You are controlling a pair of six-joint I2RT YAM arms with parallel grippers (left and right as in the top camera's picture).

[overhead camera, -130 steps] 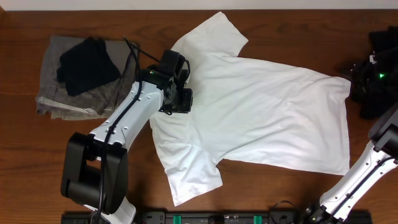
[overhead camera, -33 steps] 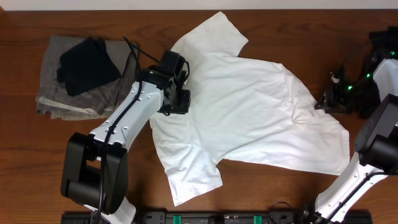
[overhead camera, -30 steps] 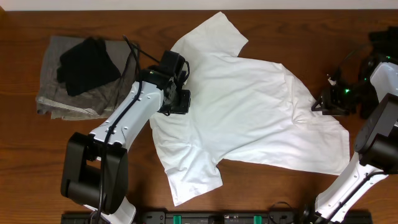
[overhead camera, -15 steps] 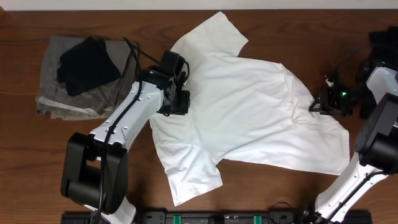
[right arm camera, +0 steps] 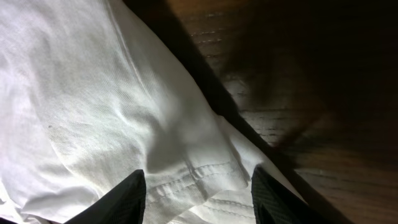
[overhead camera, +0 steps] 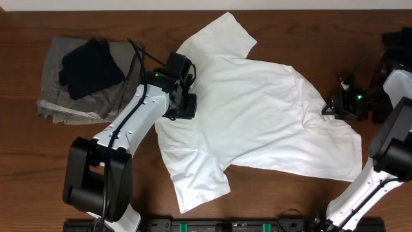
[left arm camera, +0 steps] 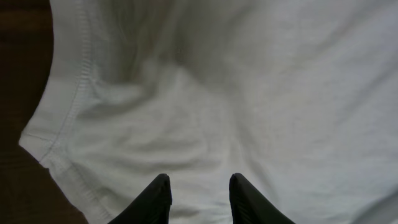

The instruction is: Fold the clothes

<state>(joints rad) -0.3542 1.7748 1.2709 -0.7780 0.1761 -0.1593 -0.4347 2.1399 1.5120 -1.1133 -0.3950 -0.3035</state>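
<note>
— Where do we find the large white short-sleeved T-shirt (overhead camera: 257, 122)?
— We see it spread across the middle of the dark brown wooden table (overhead camera: 38, 167), one sleeve toward the top of the frame, the other toward the bottom. The cloth is bunched into creases near its right edge.
— And the left fingers (left arm camera: 158, 198)?
— We see them hovering over the shirt's left edge, between the two sleeves. The gap is narrow, and the cloth runs under it unpinched.
— The right fingers (right arm camera: 132, 194)?
— We see them partly open at the shirt's right edge. The stitched hem lies between them, not clamped.
— What else do we see?
— In the upper left lies a folded grey cloth garment (overhead camera: 55, 93) with a crumpled black garment (overhead camera: 90, 64) on top, apart from the shirt.
</note>
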